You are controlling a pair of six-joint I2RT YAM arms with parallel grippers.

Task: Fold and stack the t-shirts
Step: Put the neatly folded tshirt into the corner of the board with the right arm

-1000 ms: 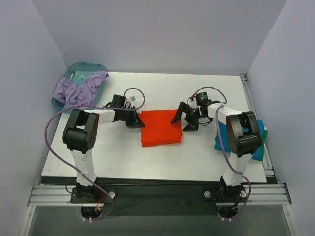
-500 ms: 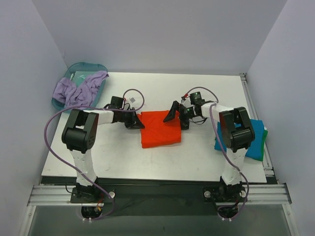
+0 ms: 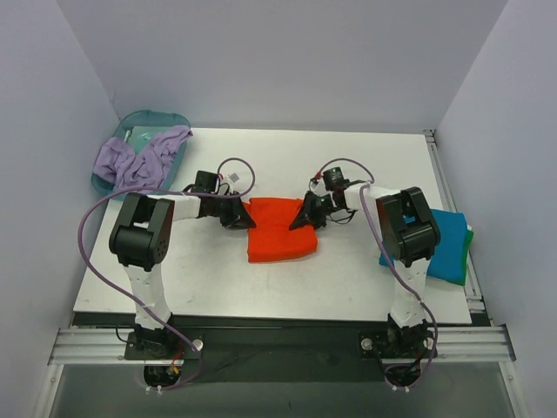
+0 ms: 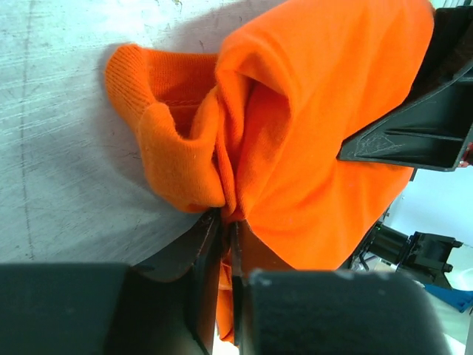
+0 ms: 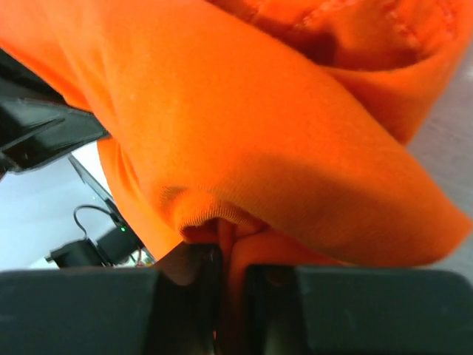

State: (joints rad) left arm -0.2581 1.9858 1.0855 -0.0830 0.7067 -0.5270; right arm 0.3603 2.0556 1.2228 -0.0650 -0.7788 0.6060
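Observation:
The orange-red t-shirt (image 3: 280, 231) lies folded at the middle of the table (image 3: 348, 270). My left gripper (image 3: 237, 214) is at its left edge, jaws nearly together with a fold of orange cloth (image 4: 318, 133) pinched between them at the left gripper (image 4: 228, 222). At the shirt's upper right edge, my right gripper (image 3: 306, 215) is shut on a bunched hem of the orange cloth (image 5: 222, 111), which fills the view above the right gripper (image 5: 233, 248). A folded teal-blue t-shirt (image 3: 448, 244) rests on a green one (image 3: 469, 235) at the table's right edge.
A translucent teal basin (image 3: 130, 122) holding purple cloth (image 3: 135, 158) stands at the back left corner. The right arm (image 3: 405, 226) reaches across from the right, beside the teal-blue and green stack. Walls close in the table on three sides.
My right gripper swung left from beside the shirt onto its right edge and shut on the cloth. The shirt's right side has drawn in slightly. The left gripper stayed at the left edge.

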